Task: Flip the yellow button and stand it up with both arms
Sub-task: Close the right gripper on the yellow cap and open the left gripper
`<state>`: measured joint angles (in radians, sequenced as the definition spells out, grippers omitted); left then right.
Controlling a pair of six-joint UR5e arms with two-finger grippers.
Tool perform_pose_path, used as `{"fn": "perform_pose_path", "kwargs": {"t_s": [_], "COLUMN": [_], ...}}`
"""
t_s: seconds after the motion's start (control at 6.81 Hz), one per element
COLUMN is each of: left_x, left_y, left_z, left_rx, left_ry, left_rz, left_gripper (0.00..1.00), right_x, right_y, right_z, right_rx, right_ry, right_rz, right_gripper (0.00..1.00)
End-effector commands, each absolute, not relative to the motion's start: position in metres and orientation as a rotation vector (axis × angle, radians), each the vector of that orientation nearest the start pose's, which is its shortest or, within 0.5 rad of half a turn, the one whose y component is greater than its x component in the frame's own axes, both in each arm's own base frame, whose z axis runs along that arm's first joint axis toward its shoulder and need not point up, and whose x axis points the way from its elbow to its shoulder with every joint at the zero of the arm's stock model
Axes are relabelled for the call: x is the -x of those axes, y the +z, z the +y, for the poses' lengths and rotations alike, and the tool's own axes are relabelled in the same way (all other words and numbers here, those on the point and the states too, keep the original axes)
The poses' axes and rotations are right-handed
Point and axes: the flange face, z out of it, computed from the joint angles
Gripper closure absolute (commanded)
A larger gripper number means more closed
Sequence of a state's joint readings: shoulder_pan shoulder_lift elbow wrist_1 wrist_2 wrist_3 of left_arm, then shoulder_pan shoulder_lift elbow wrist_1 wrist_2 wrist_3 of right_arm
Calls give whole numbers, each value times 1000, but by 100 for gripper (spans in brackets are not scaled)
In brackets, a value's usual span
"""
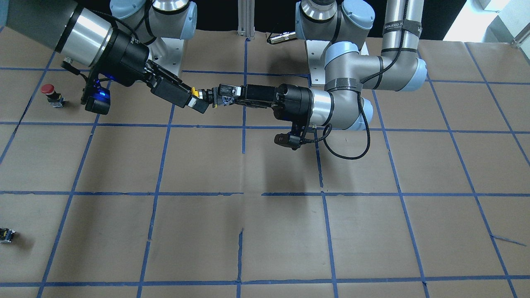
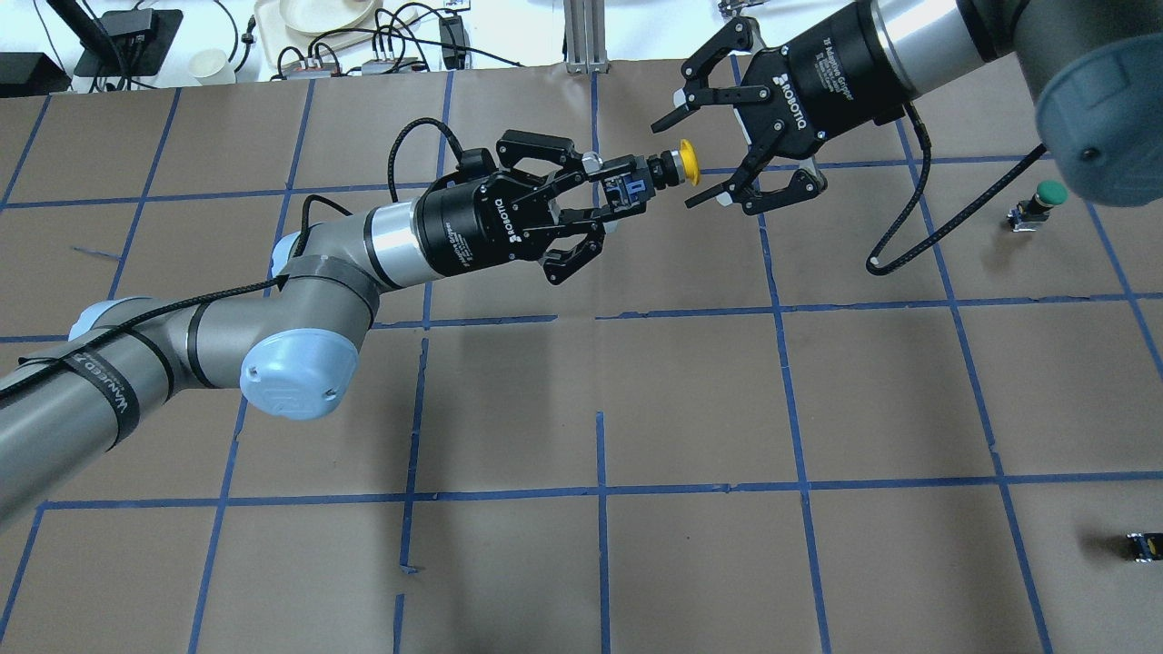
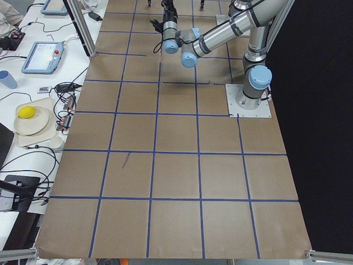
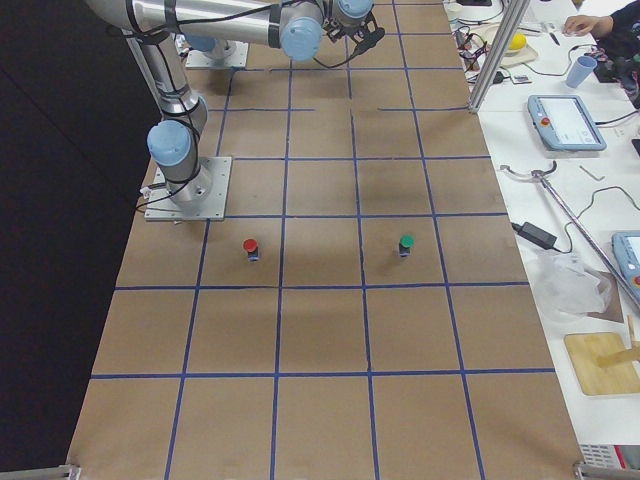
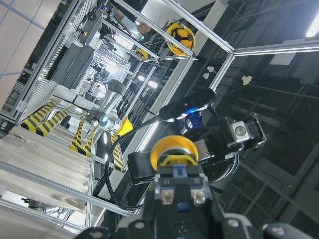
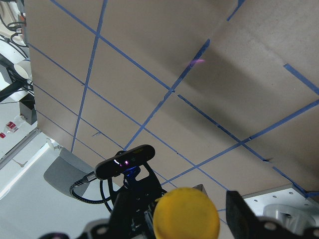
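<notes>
The yellow button [image 2: 689,163] hangs in the air over the table's far middle, lying level. My left gripper [image 2: 620,193] is shut on its black body [image 2: 636,187], with the yellow cap pointing at my right gripper [image 2: 680,162]. The right gripper is open, and the cap sits between its spread fingers without touching them. In the front-facing view the cap [image 1: 194,92] shows between the left gripper [image 1: 223,98] and a right finger [image 1: 199,106]. The left wrist view shows the cap [image 5: 173,149] from behind the body. The right wrist view shows the cap [image 6: 185,215] head-on beside a finger pad [image 6: 239,215].
A red-capped button [image 1: 48,90] and a green-capped button [image 2: 1049,193] stand on the brown paper on my right side. Blue tape lines grid the table [image 2: 690,400].
</notes>
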<state>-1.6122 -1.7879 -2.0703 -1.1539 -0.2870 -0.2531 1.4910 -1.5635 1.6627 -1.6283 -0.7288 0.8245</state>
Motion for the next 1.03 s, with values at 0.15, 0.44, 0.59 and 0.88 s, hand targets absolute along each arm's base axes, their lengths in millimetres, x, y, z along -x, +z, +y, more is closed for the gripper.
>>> {"fn": "perform_pose_path", "kwargs": {"t_s": [0.15, 0.44, 0.59, 0.88], "left_x": [249, 247, 247, 249], "left_y": [318, 326, 334, 364], "left_z": [-481, -488, -493, -498], "left_rx": [-391, -376, -359, -347], "left_ry": [-441, -423, -410, -401], "left_rz": [-1252, -1253, -1280, -1517], "left_gripper": [49, 0, 0, 0], "right_x": [-167, -166, -161, -99], "right_y": [478, 479, 480, 482], "right_z": [-506, -507, -510, -526], "right_rx": [-1042, -1043, -1050, -979], "right_ry": [431, 426, 417, 234], "right_rz": [2086, 2084, 2081, 2168], "right_gripper": [83, 84, 84, 85]}}
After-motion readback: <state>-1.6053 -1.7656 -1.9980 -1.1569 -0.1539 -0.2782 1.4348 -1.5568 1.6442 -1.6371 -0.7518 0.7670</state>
